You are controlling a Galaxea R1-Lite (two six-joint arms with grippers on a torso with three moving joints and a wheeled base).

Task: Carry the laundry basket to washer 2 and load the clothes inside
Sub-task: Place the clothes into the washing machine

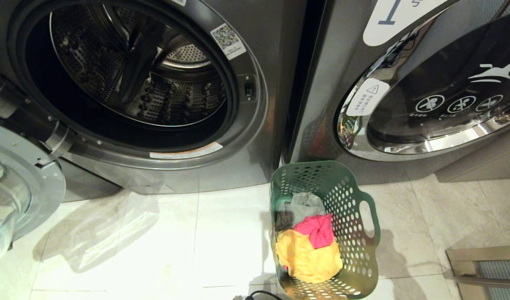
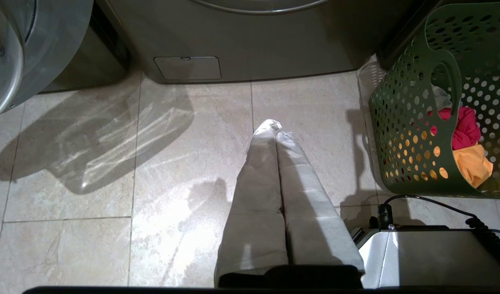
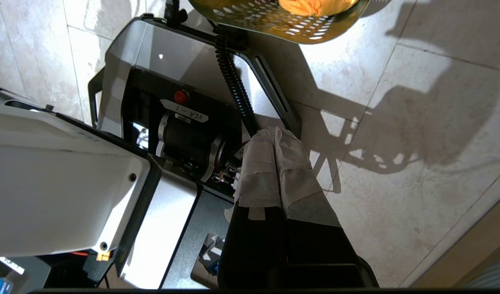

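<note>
The dark green perforated laundry basket (image 1: 357,250) stands upright on the floor tiles, in front of the gap between two washers. It holds the clothes: a yellow one (image 1: 307,258), a pink-red one (image 1: 317,229) and a grey one (image 1: 305,204). Washer 2 (image 1: 255,125) is at the left with its drum (image 1: 155,71) bare and its door (image 1: 26,187) swung out to the left; its number label is out of view. My left gripper (image 2: 274,126) hangs shut over bare tiles, left of the basket (image 2: 405,134). My right gripper (image 3: 274,132) is shut and empty beside my base, short of the basket (image 3: 274,20).
The washer labelled "1" (image 1: 438,104) stands shut on the right, close behind the basket. My own base (image 3: 172,61) with its coiled black cable (image 3: 233,85) sits just in front of the basket. A metal-framed edge (image 1: 484,262) shows at the lower right.
</note>
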